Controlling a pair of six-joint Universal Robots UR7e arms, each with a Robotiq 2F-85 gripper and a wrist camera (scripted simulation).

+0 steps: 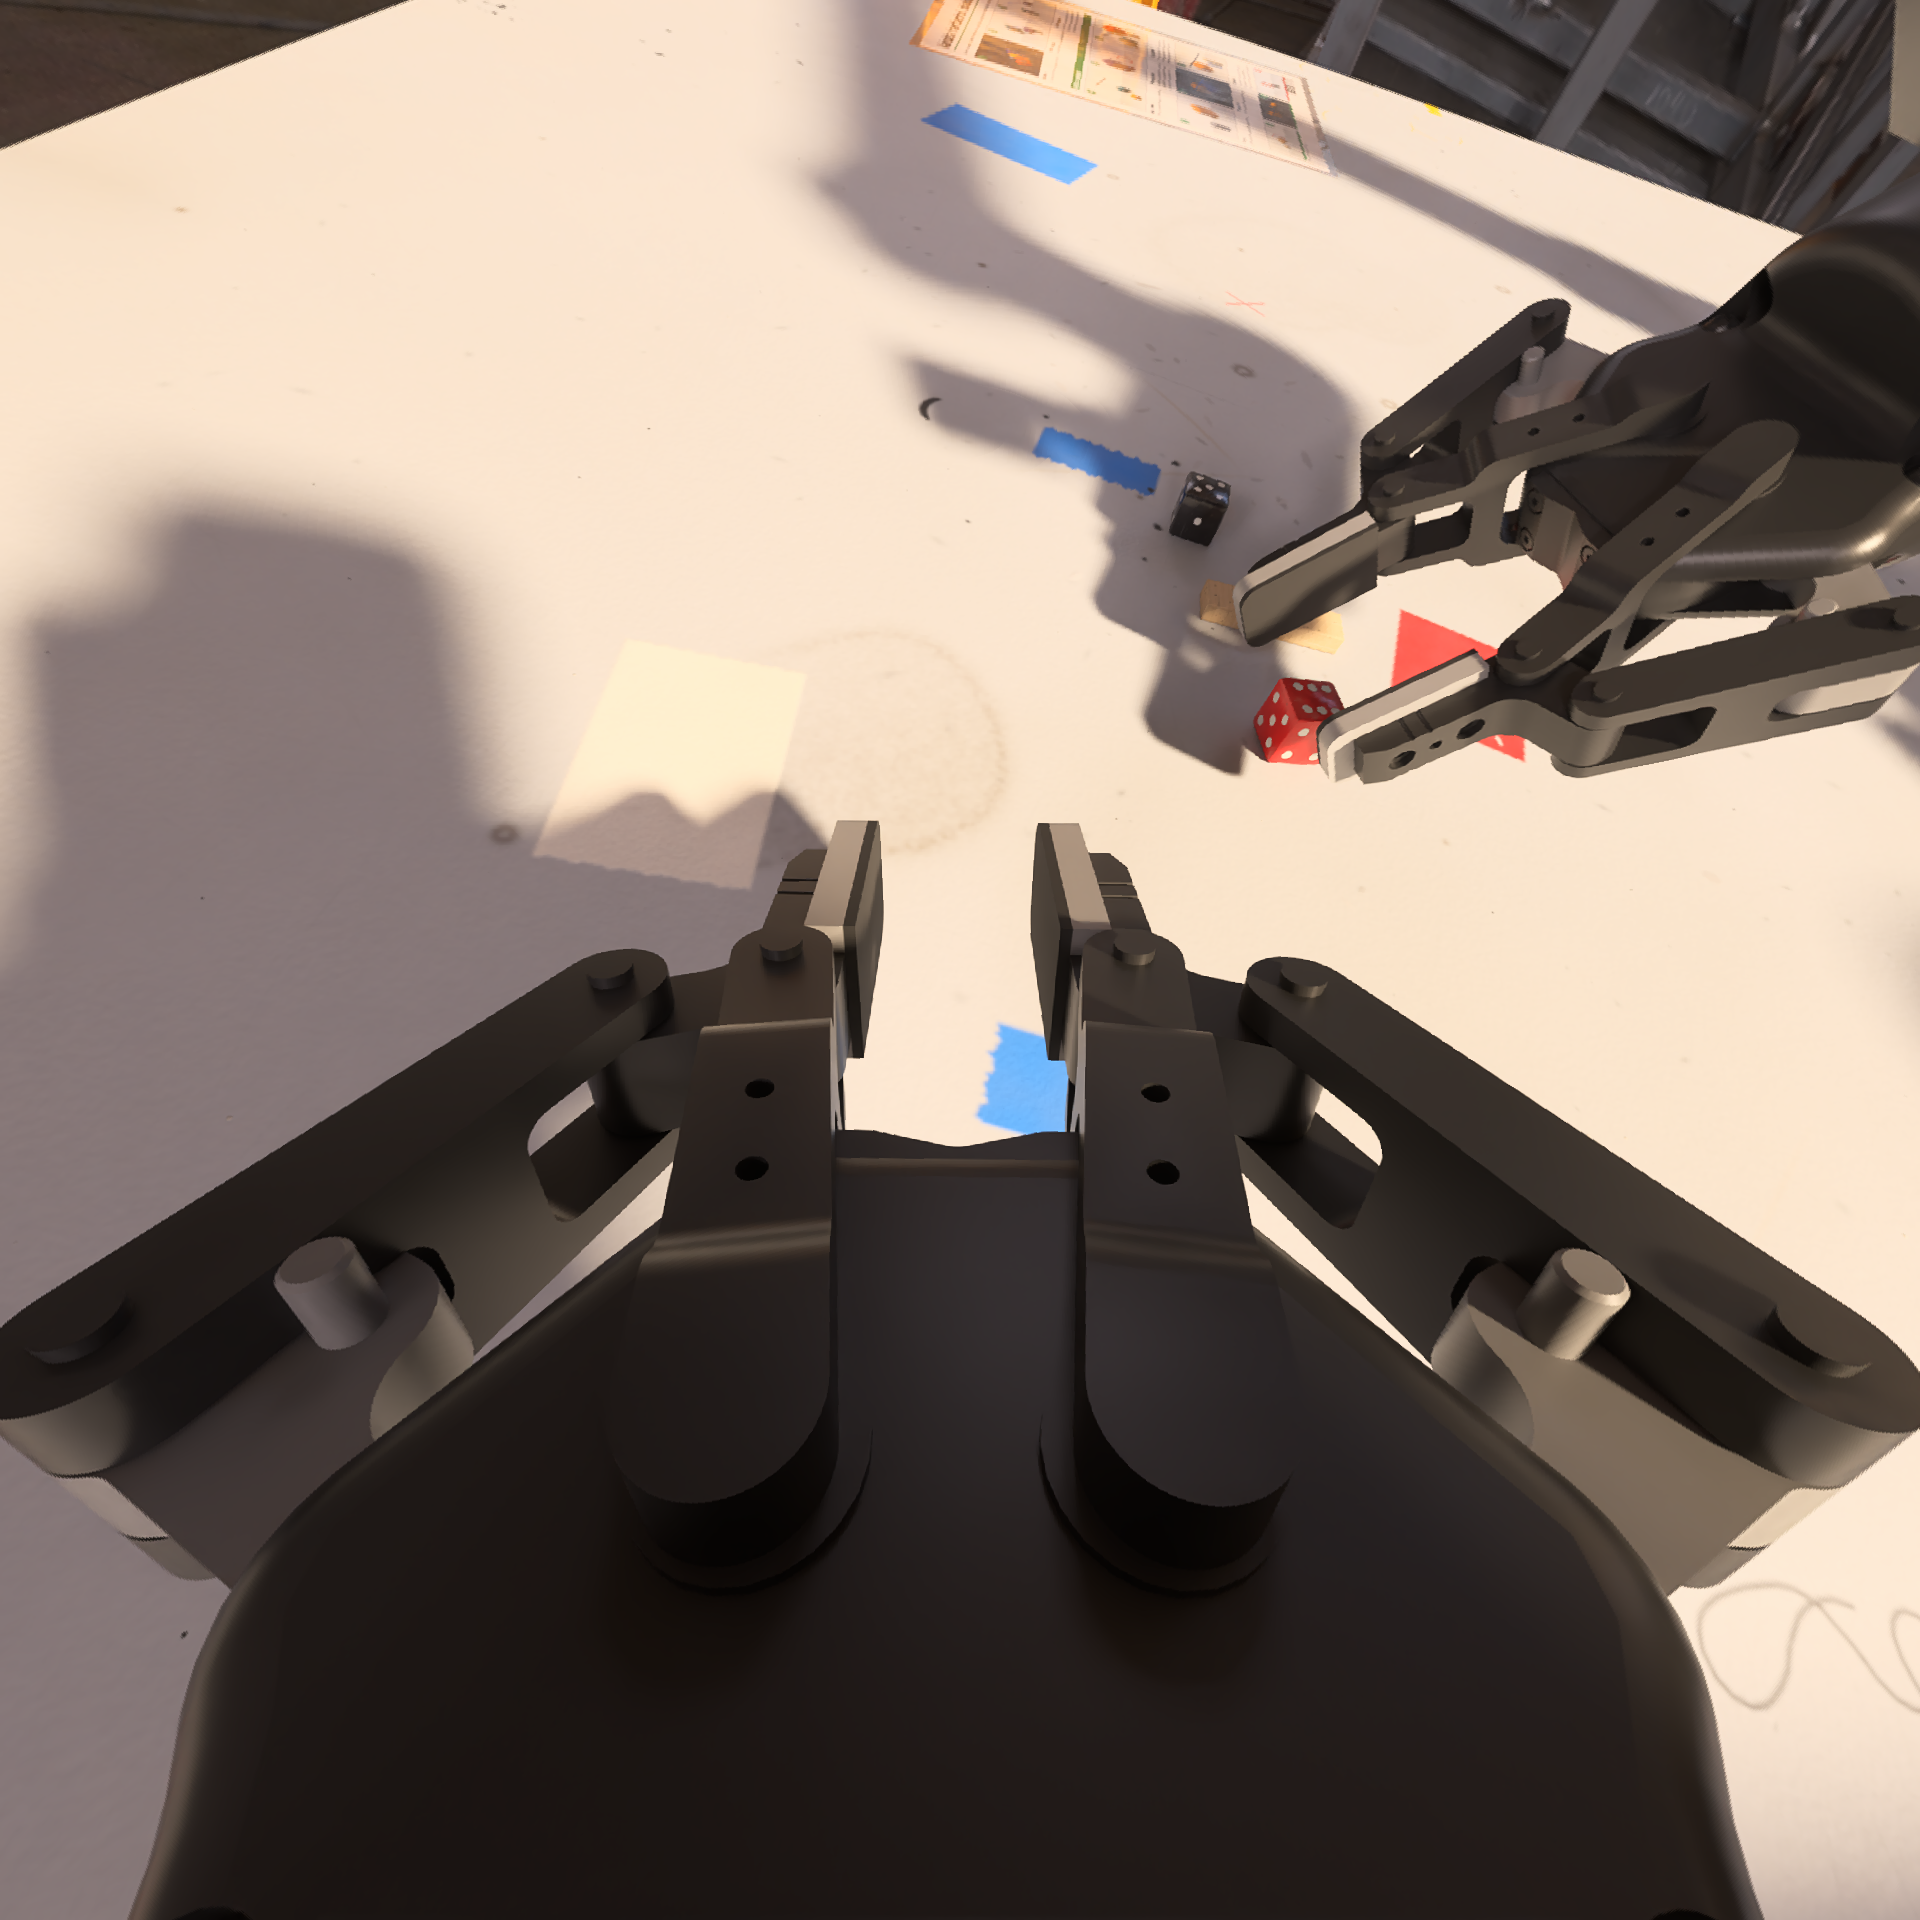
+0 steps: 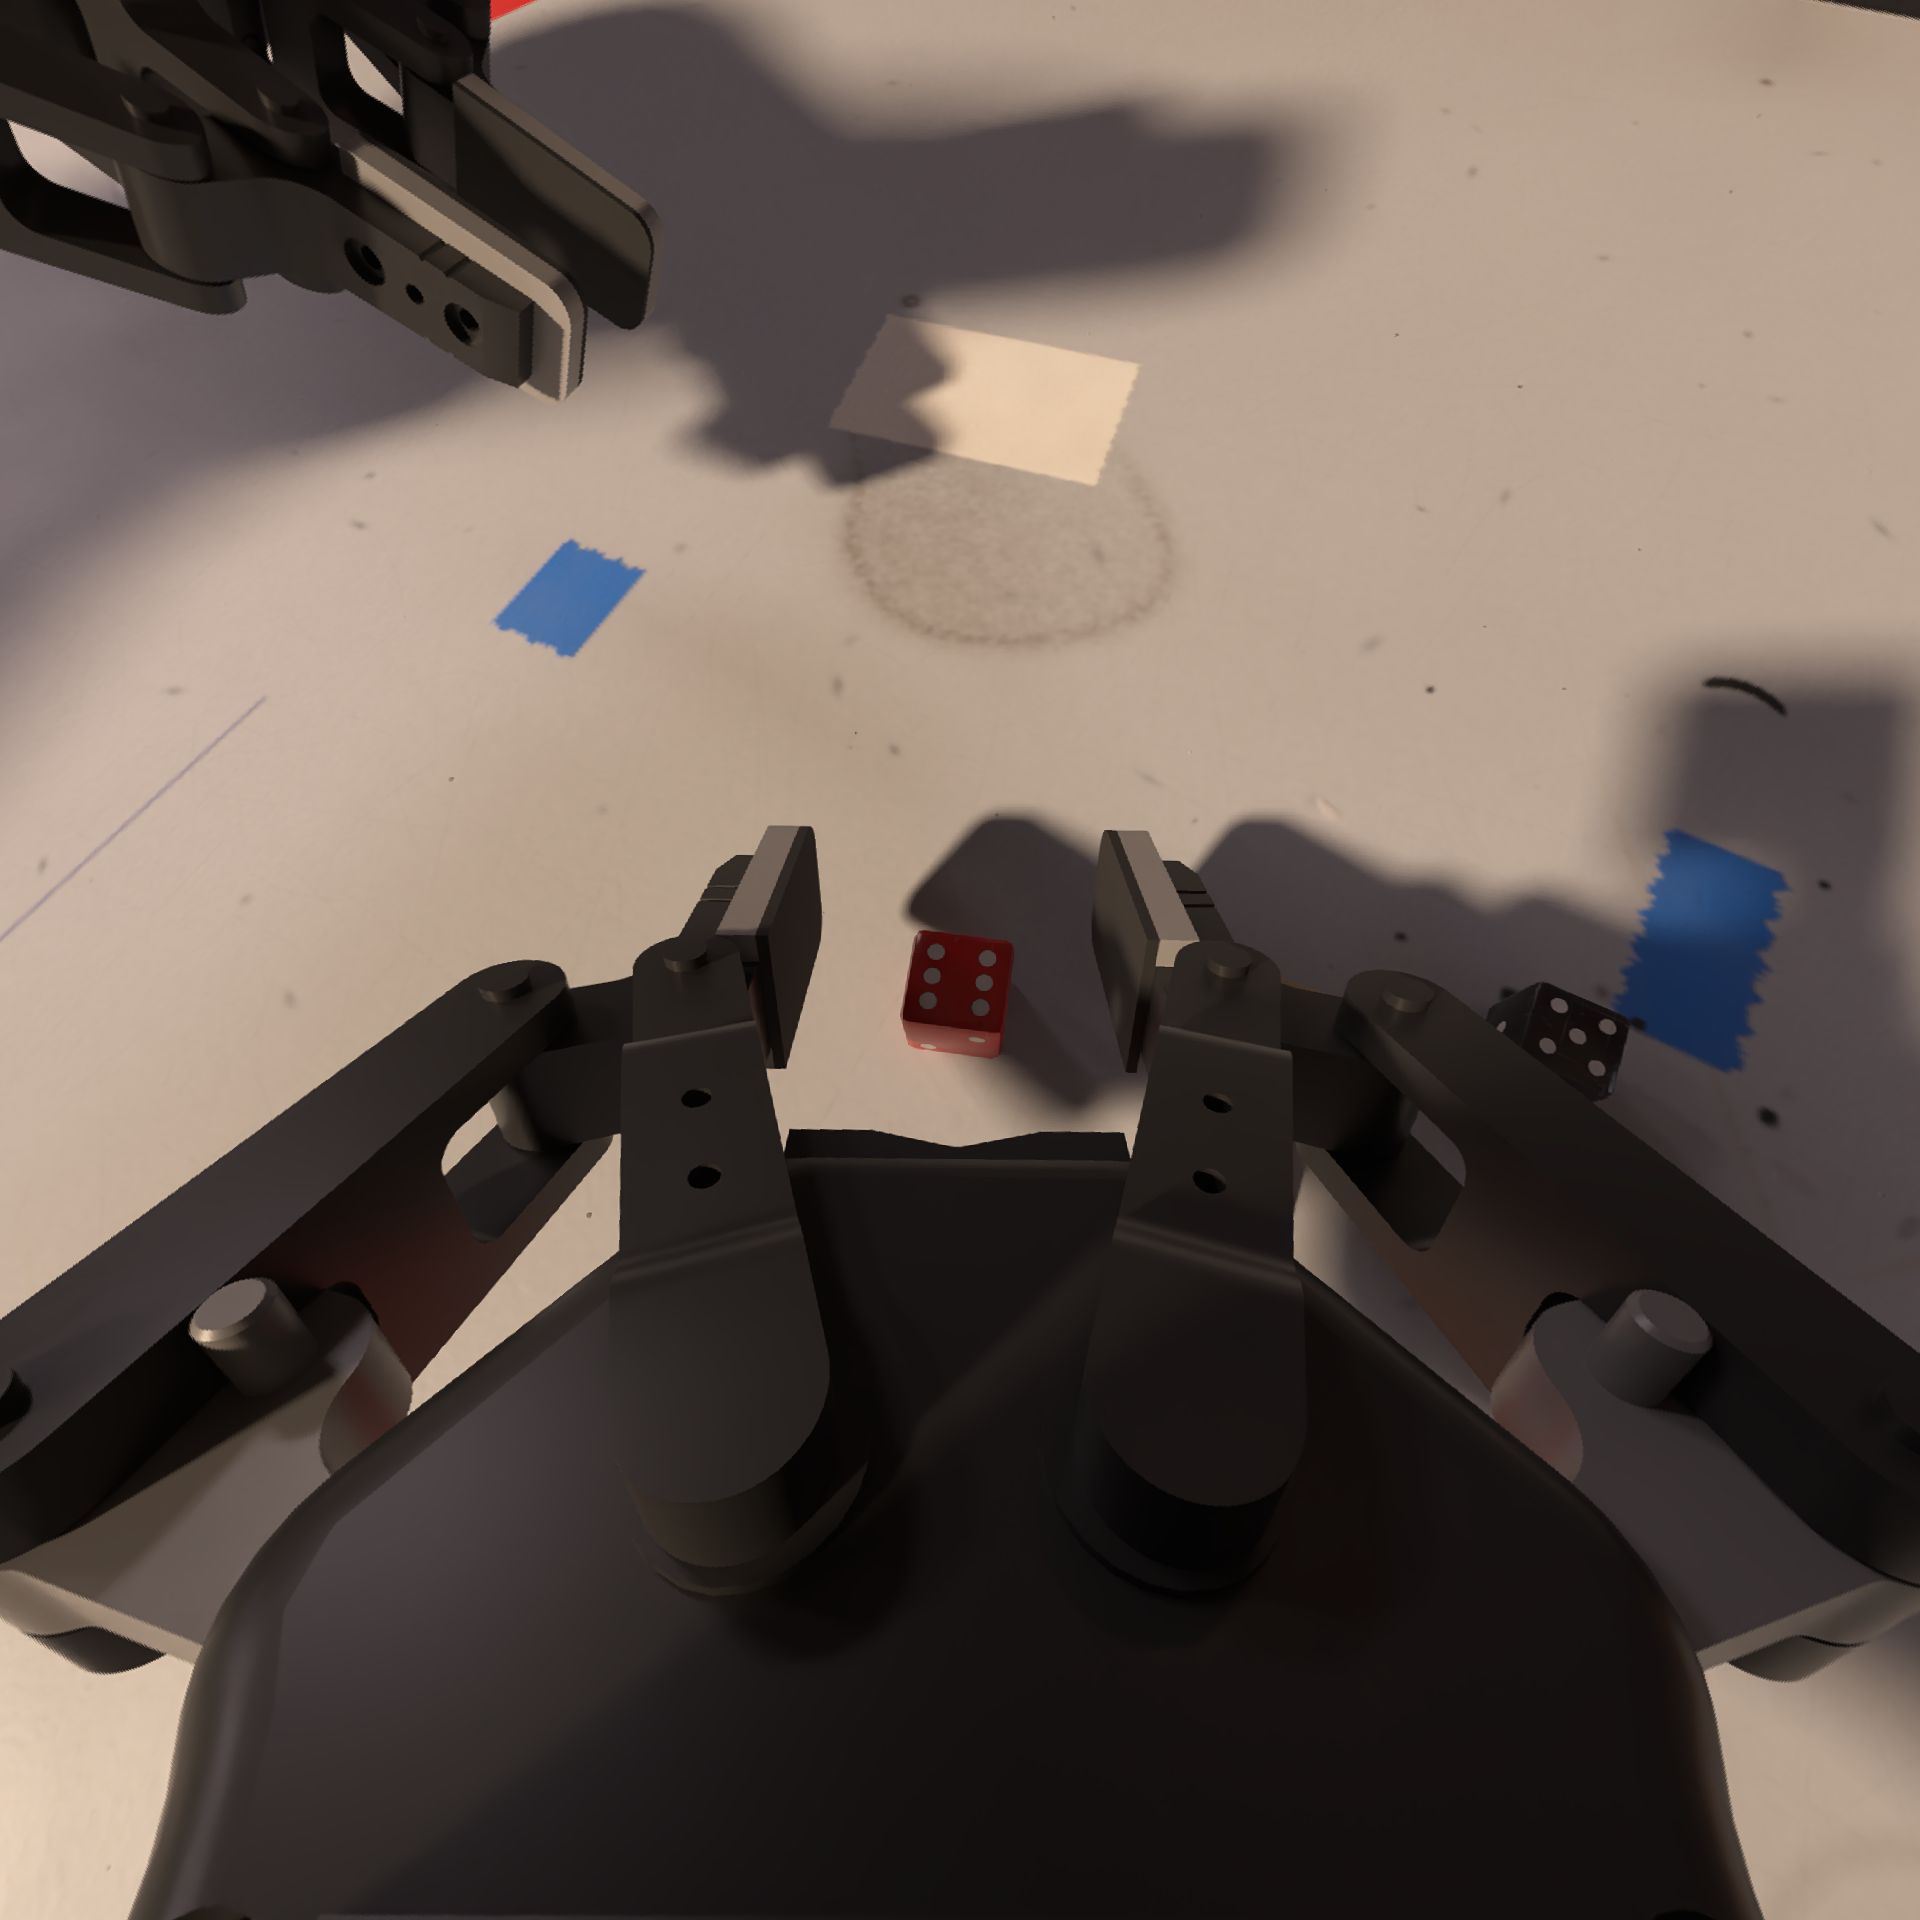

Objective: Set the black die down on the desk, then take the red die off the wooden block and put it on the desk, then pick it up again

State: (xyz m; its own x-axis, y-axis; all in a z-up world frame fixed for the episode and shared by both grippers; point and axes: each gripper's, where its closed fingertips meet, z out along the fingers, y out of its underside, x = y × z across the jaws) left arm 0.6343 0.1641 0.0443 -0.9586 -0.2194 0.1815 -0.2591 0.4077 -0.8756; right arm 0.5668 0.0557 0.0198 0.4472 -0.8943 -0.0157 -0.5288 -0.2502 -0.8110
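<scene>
Red die on the desk, framed for the re-grasp.

From the left: left gripper [image 2: 582, 301] aloft, jaws narrowly parted, empty; right gripper [image 2: 956, 935] spread wide, straddling the red die [image 2: 956, 992] resting on the desk [image 2: 312, 831]; black die [image 2: 1564, 1039] set down nearby, apart. Probably light, rigid, smooth-faced; best pinched squarely across two opposite flat faces, centred, never on corners, to avoid a squirt-out.

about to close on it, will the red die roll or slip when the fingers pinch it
The red die sits flat on the desk, so it probably won't roll. It looks rigid, with flat faces the open right gripper could meet squarely, so a pinch should hold. It seems small and glossy, so an off-centre squeeze might twist it or make it skid.
</scene>
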